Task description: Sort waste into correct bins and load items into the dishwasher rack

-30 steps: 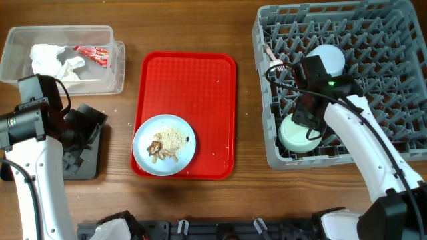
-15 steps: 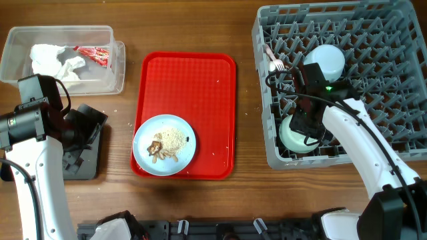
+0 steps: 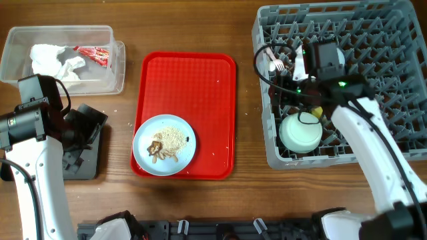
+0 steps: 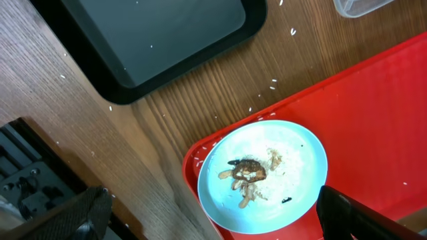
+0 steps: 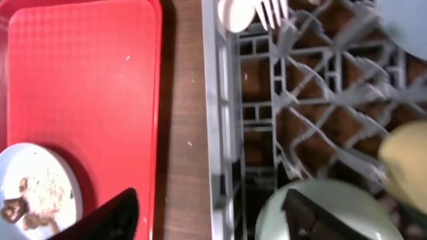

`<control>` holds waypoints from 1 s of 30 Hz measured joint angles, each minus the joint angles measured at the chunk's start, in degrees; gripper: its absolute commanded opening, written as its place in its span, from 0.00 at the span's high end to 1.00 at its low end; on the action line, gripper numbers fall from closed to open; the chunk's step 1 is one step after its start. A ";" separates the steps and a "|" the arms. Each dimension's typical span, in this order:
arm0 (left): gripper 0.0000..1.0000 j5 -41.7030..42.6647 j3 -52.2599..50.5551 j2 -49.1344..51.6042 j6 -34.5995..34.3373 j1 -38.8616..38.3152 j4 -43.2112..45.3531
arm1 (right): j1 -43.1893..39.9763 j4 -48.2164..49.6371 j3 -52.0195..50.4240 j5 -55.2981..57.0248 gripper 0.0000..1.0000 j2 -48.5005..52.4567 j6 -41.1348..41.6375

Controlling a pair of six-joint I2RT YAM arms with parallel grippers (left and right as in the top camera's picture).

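left end effector (image 4: 212, 197): spread wide, empty | right end effector (image 5: 208, 197): spread wide, empty, over large grey pegged plastic dishwasher rack (image 5: 220, 100)

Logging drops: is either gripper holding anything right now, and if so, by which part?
Nothing is held. The left gripper and the right gripper are both open and empty.

The blurred yellow cup (image 5: 407, 157) runs off the right edge.
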 measured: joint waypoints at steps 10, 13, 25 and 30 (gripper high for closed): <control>0.00 0.02 0.00 0.00 0.00 0.00 -0.02 | 3.28 5.14 0.00 0.35 0.67 14.97 -1.75; 0.00 0.00 0.00 0.00 0.00 0.00 -0.02 | 3.28 6.45 0.00 1.27 0.74 15.63 -1.75; 0.00 0.00 0.00 0.00 0.00 0.00 0.00 | 3.30 15.04 0.00 4.00 0.87 16.61 6.99; 0.00 0.00 0.00 0.00 0.00 0.00 -0.02 | 3.30 16.61 -0.02 4.24 0.86 16.83 9.33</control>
